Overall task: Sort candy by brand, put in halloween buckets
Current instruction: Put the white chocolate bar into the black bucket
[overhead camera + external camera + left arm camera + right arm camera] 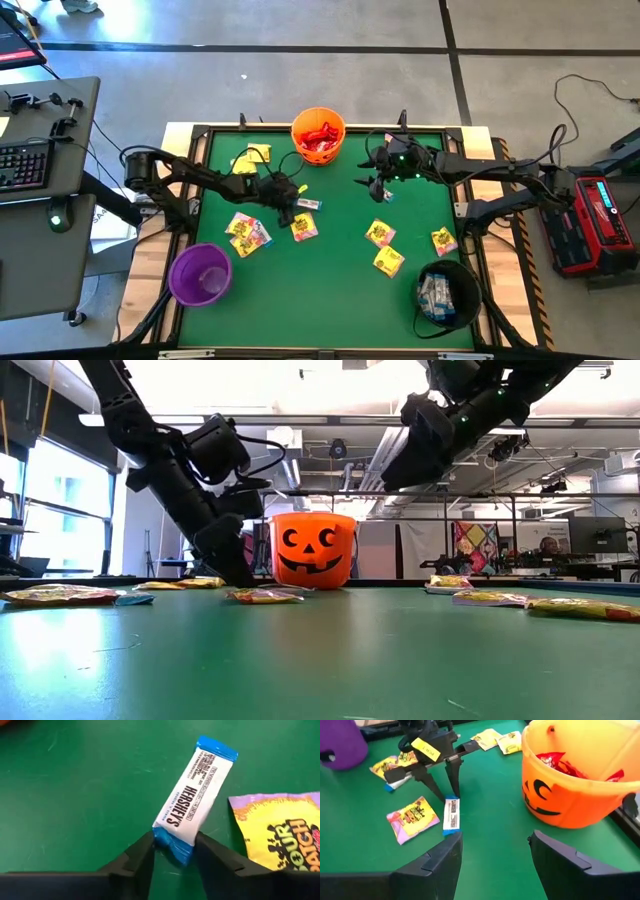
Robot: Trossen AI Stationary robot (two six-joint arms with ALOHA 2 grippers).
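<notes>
On the near left corner of the green felt surface stands the small round purple plastic pail. Just beyond it a cluster of flat yellow-and-purple wrapped candy packets lies flat, and two more yellow packets sit near the far left edge. The left pincer is down at the surface in the middle-left area, its two dark fingers closing around the blue end of a flat white-and-blue wrapped chocolate bar, which lies on the felt with a yellow-and-purple packet just beside it. At the far middle edge stands the round orange plastic pail with a black pumpkin face, holding red wrapped candies. The right pincer hangs in the air to the right of the orange pail, above the surface, its fingers partly open and holding nothing. Nearer and to the right, three more yellow packets lie scattered and apart. In the near right corner the round black plastic pail holds white-blue packets.
</notes>
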